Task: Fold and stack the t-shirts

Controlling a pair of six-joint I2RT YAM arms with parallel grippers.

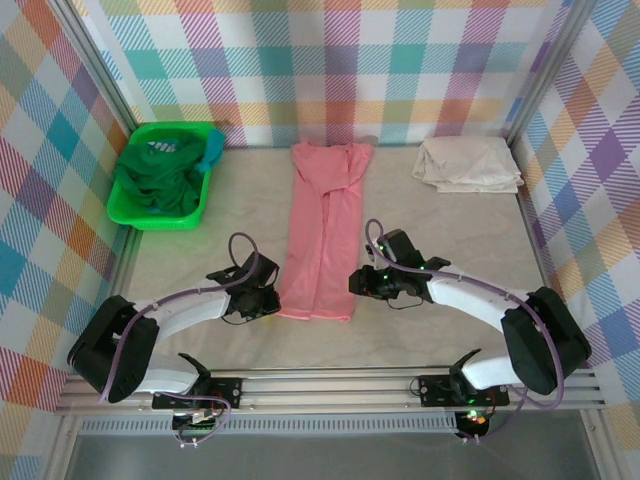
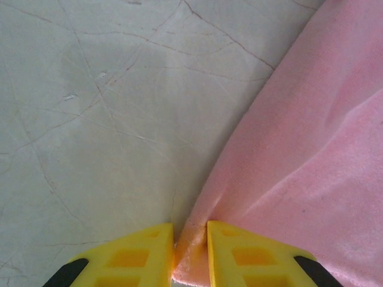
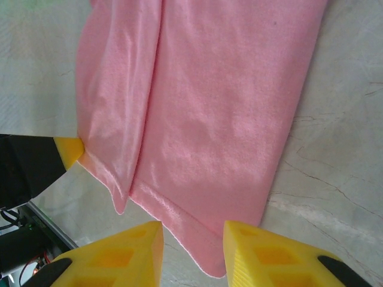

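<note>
Fingers of my left gripper (image 2: 190,228) are parted narrowly around the salmon-pink t-shirt (image 1: 322,230), at its near corner on the green bin's (image 1: 160,222) side. My right gripper (image 3: 192,225) stands parted, straddling the near corner away from the bin. The shirt lies folded lengthwise, right of the bin.

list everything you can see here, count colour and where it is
pink t-shirt: 1, salmon pink, folded into a long strip down the table's middle
cream t-shirt: 1, cream white, folded, far right corner
dark green cloth: count unclear, dark green, heaped in the bin
teal cloth: 1 piece, teal, over the bin's far right corner
bin: 1, bright green, far left
table: 1, pale, marbled
walls: pastel checks, around the table
left gripper: yellow fingers, parted around the pink t-shirt's near left edge
right gripper: yellow fingers, open astride its near right corner
</note>
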